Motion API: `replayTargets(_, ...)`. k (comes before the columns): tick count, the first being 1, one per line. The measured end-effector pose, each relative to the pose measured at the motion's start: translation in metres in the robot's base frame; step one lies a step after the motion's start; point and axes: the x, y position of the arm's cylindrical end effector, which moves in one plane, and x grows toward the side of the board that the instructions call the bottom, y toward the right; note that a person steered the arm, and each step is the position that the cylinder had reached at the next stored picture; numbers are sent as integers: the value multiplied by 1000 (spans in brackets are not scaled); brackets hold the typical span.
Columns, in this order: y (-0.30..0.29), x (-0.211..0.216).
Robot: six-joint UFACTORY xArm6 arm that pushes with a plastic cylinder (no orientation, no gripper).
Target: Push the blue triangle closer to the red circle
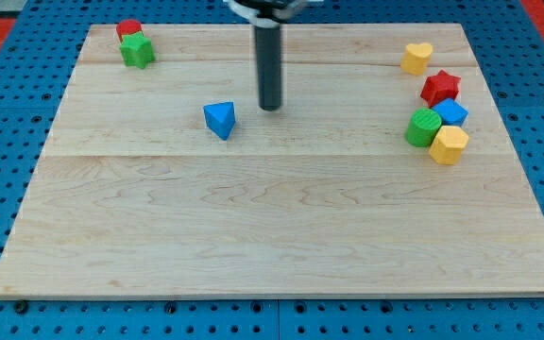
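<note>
The blue triangle lies on the wooden board, left of the middle in the upper half. The red circle sits at the board's top left corner, touching a green block just below it. My tip rests on the board a short way to the right of the blue triangle and slightly above it, not touching it. The dark rod rises from the tip to the view's top.
At the view's right stand a yellow heart, a red star, a blue block, a green block and a yellow hexagon, the last four clustered together.
</note>
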Motion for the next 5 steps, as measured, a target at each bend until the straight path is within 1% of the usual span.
replayTargets(1, -45, 29)
replayTargets(2, -104, 18)
replayTargets(4, -195, -62)
replayTargets(5, -213, -56)
